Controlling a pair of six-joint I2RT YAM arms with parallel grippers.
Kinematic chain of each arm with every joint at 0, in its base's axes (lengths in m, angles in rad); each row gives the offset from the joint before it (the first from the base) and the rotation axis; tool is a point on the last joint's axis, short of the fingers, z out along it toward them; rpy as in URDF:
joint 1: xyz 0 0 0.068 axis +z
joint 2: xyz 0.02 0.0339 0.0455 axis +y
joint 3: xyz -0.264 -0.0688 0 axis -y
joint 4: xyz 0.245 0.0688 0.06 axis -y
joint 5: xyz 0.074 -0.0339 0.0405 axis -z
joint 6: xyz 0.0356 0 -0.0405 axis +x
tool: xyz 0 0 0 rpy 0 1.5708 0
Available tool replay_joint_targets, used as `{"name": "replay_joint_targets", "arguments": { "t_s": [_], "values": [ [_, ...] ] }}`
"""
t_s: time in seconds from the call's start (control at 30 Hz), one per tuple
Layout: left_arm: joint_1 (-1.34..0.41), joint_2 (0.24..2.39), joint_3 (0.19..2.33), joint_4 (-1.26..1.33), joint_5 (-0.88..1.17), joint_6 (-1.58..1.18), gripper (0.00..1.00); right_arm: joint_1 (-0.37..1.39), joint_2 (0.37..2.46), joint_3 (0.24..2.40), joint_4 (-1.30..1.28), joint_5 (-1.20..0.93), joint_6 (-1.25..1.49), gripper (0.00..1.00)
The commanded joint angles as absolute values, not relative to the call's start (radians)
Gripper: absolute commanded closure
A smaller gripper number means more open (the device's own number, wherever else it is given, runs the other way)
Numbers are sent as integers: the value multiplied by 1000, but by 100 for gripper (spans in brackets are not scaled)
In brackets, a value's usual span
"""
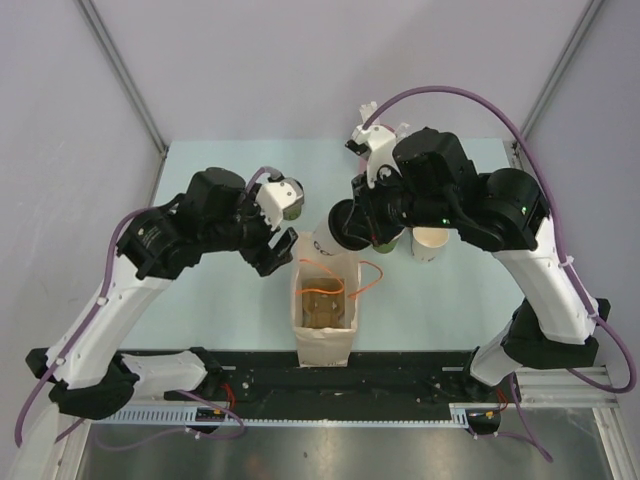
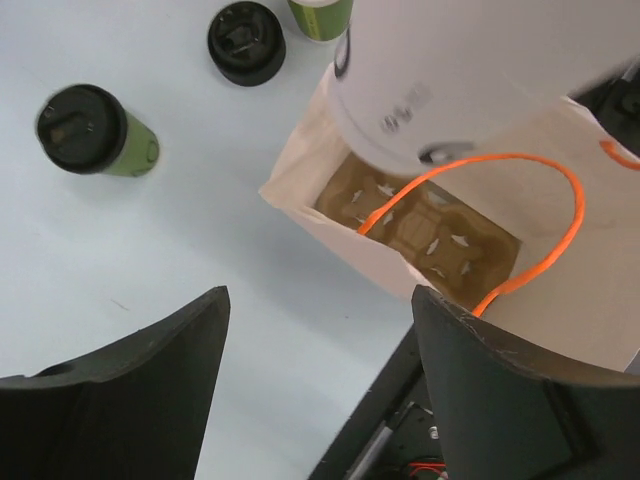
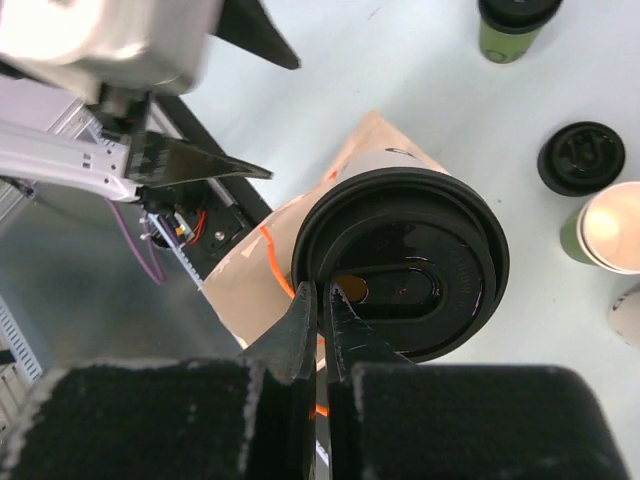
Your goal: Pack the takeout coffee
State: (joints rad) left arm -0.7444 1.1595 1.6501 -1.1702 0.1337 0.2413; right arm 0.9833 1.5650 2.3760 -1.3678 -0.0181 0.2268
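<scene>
Right wrist view: pinching the rim of the black lid [image 3: 420, 240] with the right gripper [image 3: 322, 312], fingers pressed together, and hanging the white cup [image 2: 450, 70] above the far edge of the bag [image 1: 322, 335]. Possibly gripping the lid alone; hard to tell. Risking the lid popping off, or snagging an orange handle [image 2: 560, 210] and tipping the bag. Holding nothing with the left gripper [image 2: 318, 300], fingers wide apart beside the bag. Leaving the green cup [image 2: 100, 130] farther off on the table [image 2: 150, 260].
</scene>
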Motion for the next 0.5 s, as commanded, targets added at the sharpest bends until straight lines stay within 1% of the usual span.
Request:
{"name": "replay_joint_targets", "arguments": {
  "t_s": [0.0, 0.13, 0.17, 0.27, 0.47],
  "values": [
    [-730, 1198, 1628, -1157, 189, 52, 20, 1035, 1546, 2372, -1514, -29, 218, 100],
    [-729, 1220, 1606, -1154, 250, -73, 20, 1069, 1566, 2310, -1514, -18, 195, 100],
    [-729, 1218, 1597, -1155, 236, -87, 23, 1069, 1569, 2306, -1514, -18, 196, 100],
    [-719, 1210, 1554, -1155, 180, -138, 26, 1069, 1568, 2275, -1516, -8, 201, 100],
    [-716, 1220, 1497, -1151, 255, -195, 31, 1075, 1586, 2264, -1516, -11, 201, 100]
  ]
}}
